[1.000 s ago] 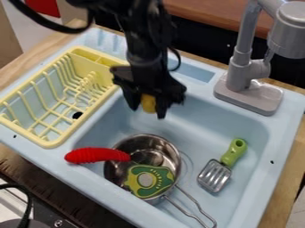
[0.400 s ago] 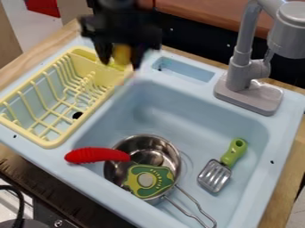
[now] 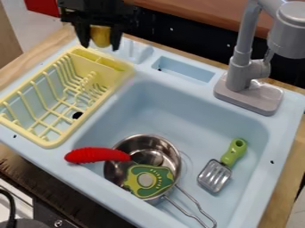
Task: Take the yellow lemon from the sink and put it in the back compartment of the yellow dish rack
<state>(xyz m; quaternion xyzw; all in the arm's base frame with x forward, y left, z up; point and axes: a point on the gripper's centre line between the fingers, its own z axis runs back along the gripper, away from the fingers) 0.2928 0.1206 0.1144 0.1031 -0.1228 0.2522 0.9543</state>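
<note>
Counter (image 3: 288,167) of light wood shows around a pale blue sink (image 3: 104,191); at the near left corner a black cable (image 3: 12,207) curves over a light surface beside dark parts with a screw. Inside the basin, toward its near side, stands a steel pot (image 3: 165,149), its wire handle (image 3: 189,208) pointing near and right. A green and yellow toy (image 3: 161,183) with a pale round centre lies on the pot. A ribbed red piece (image 3: 89,155) stretches from the left side of the basin to the pot's rim. Right of the pot, a spatula (image 3: 215,176) lies with its slotted metal head nearer and its green grip farther off.

Left of the basin, a yellow rack (image 3: 36,134) sits on the sink's deck, a dark round hole (image 3: 77,115) visible through its bars. At the back right rises a grey tap (image 3: 241,64); left of it is a shallow recess (image 3: 186,70) in the deck.

The pincer (image 3: 100,42) hangs above the far left part of the sink, behind the rack, pinching a yellow thing (image 3: 100,34). That thing lies between its two fingers, their tips reaching down on either side of it.

Beyond are a black panel (image 3: 193,39), a reddish-brown top (image 3: 202,12), and, at left, pale floor (image 3: 35,27) with something red (image 3: 44,7).
</note>
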